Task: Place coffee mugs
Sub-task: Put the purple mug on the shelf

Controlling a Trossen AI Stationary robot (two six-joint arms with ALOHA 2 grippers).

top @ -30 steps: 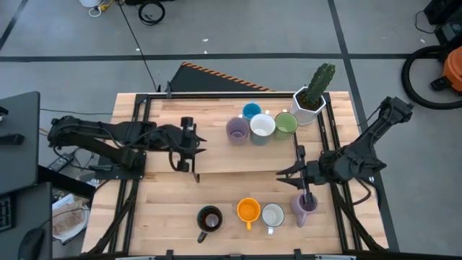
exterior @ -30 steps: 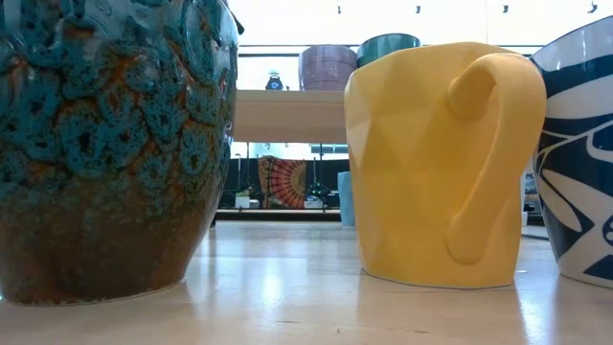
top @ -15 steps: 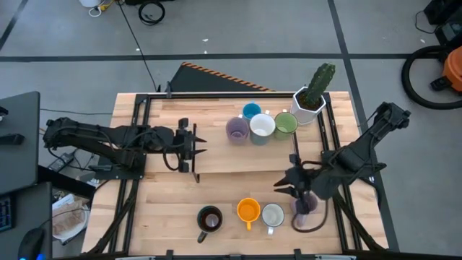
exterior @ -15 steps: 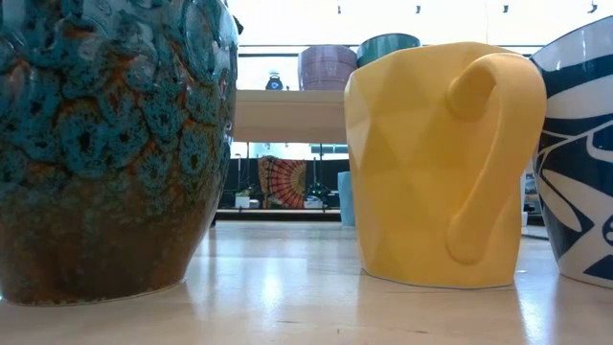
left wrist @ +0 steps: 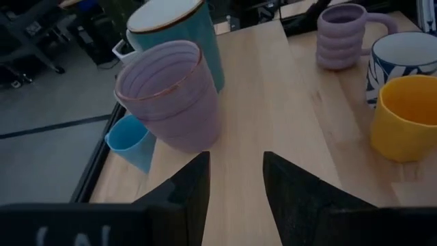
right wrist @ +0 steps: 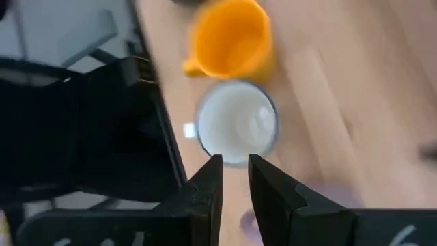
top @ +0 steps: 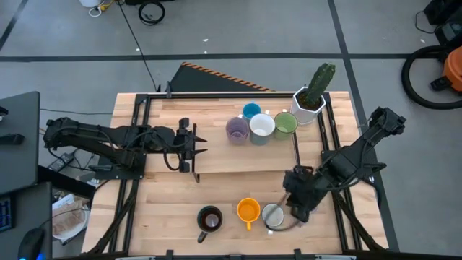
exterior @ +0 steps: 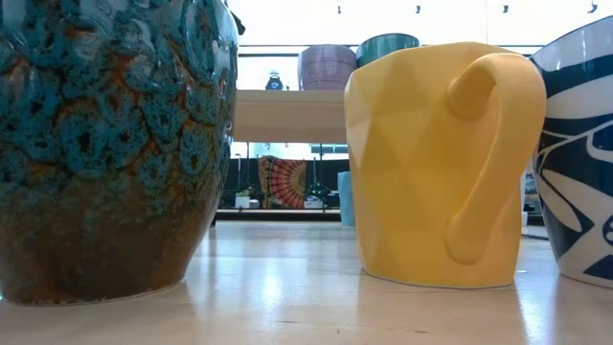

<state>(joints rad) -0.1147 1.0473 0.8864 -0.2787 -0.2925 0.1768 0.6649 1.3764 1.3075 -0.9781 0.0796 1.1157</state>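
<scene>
My right gripper (top: 294, 209) (right wrist: 233, 171) hangs tipped down over the near right of the table, narrowly open, nothing between its fingers. Ahead of it stand a white mug (right wrist: 235, 123) and an orange mug (right wrist: 231, 37). A ribbed purple mug (left wrist: 341, 34) stands upright beside them; in the high view the gripper hides it. A dark mug (top: 210, 219) starts that near row. My left gripper (top: 191, 146) (left wrist: 235, 181) waits open at mid-left, facing a lavender mug (left wrist: 171, 96), a teal mug (left wrist: 179, 31) and a small blue mug (left wrist: 130, 140).
A green mug (top: 286, 124) and a white pot with a cactus (top: 312, 97) stand at the far right. Black rails (top: 137, 144) run along both sides of the wooden table. In the low view the dark mug (exterior: 105, 144) and orange mug (exterior: 436, 163) fill the foreground.
My right gripper has swung from the purple mug's far side toward the table's near side, rolling and tipping steeply downward; it now covers that mug in the high view. The mugs have kept their places.
</scene>
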